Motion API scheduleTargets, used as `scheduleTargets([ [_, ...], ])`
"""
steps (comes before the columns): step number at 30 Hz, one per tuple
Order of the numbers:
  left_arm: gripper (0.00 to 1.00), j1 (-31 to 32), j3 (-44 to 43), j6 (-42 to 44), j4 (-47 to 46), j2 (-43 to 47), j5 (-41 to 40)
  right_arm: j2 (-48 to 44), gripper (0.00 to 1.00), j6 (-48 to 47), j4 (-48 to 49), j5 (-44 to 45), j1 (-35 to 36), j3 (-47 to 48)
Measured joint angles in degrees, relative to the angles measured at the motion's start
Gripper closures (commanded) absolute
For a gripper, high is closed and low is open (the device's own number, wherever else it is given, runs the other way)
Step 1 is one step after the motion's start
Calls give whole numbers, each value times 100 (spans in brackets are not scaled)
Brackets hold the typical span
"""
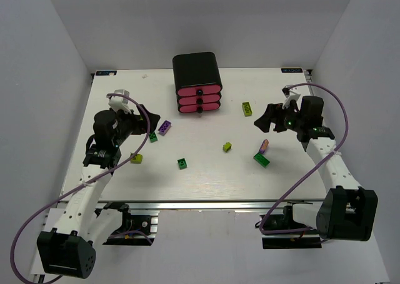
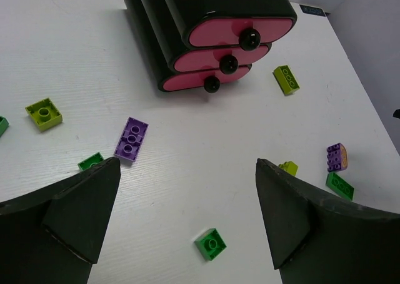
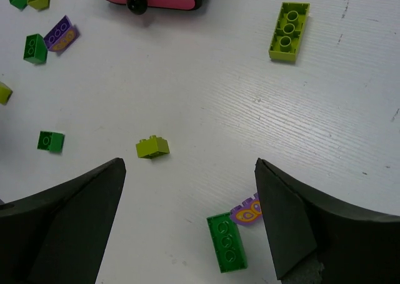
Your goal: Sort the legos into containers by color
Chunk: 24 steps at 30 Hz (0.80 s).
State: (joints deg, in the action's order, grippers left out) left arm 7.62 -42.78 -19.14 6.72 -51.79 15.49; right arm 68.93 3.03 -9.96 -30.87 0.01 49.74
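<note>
The black cabinet (image 1: 196, 70) holds three pink drawers (image 1: 199, 99), all shut; they also show in the left wrist view (image 2: 219, 54). Legos lie loose on the white table: a purple brick (image 1: 165, 127) (image 2: 131, 139), small dark green ones (image 1: 182, 163) (image 2: 210, 244), a long lime brick (image 1: 247, 109) (image 3: 289, 31), a small lime one (image 1: 227, 147) (image 3: 152, 147), a long green brick (image 1: 262, 159) (image 3: 227, 243) touching a purple printed piece (image 1: 264, 146) (image 3: 247, 212). My left gripper (image 1: 149, 122) (image 2: 187, 165) is open and empty beside the purple brick. My right gripper (image 1: 262, 117) (image 3: 189, 163) is open and empty.
More legos lie at the left: a lime square (image 1: 136, 158) (image 2: 44, 114) and a green one (image 1: 153, 136) (image 2: 91, 161). White walls enclose the table on three sides. Purple cables loop from both arms over the near edge.
</note>
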Motion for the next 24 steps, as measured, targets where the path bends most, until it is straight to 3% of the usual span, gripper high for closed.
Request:
scheduleTargets([
  [6, 4, 0, 0, -44, -15, -28, 24, 136, 11, -929, -81, -262, 216, 57],
  [10, 14, 0, 0, -59, -42, -24, 11, 470, 11, -1375, -313, -127, 702, 420],
  [11, 19, 0, 0, -55, -42, -24, 4, 560, 11, -1432, -337, -39, 868, 516],
  [12, 36, 0, 0, -63, -48, -26, 0, 660, 11, -1550, -352, 11, 1010, 614],
  [14, 55, 0, 0, -94, -66, -35, -4, 903, 11, -1740, -369, 210, 1355, 815],
  [16, 63, 0, 0, -83, -81, -63, -28, 1252, 11, -1926, -409, 330, 1694, 1108],
  [18, 55, 0, 0, -48, -72, -116, -96, 1639, 11, -1958, -385, 422, 2015, 1425],
  [19, 36, 0, 0, -33, -68, -144, -136, 1812, 11, -1910, -374, 459, 2133, 1558],
  [20, 28, 0, 0, -9, -55, -170, -179, 2004, 12, -1814, -348, 507, 2282, 1731],
  [24, 13, -9, 0, -15, 37, -223, -428, 2651, 18, -1211, -212, 761, 2647, 2376],
])
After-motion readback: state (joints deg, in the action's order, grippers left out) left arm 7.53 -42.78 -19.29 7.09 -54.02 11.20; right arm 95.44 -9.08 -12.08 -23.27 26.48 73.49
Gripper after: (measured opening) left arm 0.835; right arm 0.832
